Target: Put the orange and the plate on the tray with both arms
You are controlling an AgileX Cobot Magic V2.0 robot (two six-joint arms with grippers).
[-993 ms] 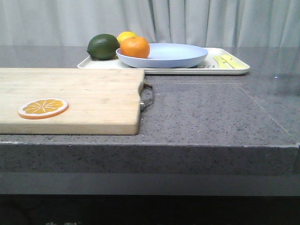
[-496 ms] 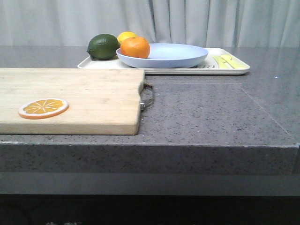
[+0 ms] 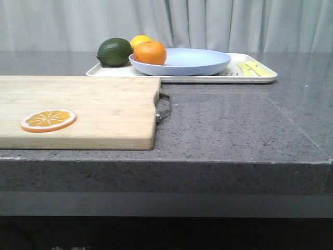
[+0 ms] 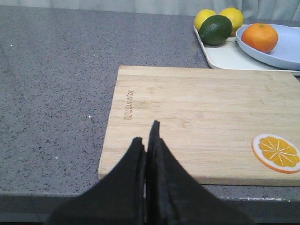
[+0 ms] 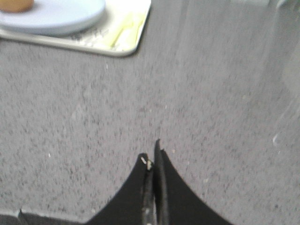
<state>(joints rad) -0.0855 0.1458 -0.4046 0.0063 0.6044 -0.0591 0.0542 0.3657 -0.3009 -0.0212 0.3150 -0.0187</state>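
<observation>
Fingers [image 5: 153,157] blurred, orange [image 5: 15,4] cropped

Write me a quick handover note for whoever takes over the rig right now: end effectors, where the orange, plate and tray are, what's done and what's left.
Left end effector: shut, empty, over the near edge of the light wooden cutting board.
Right end effector: shut, empty, above bare grey countertop.
Whole round bright-orange fruit: sitting in the large shallow pale-blue plate.
Plate: resting on the flat white rectangular tray at the far side of the counter.
Done: orange and plate both appear to be on the tray.
Left: nothing obvious for the task; both arms look clear of the tray.
</observation>
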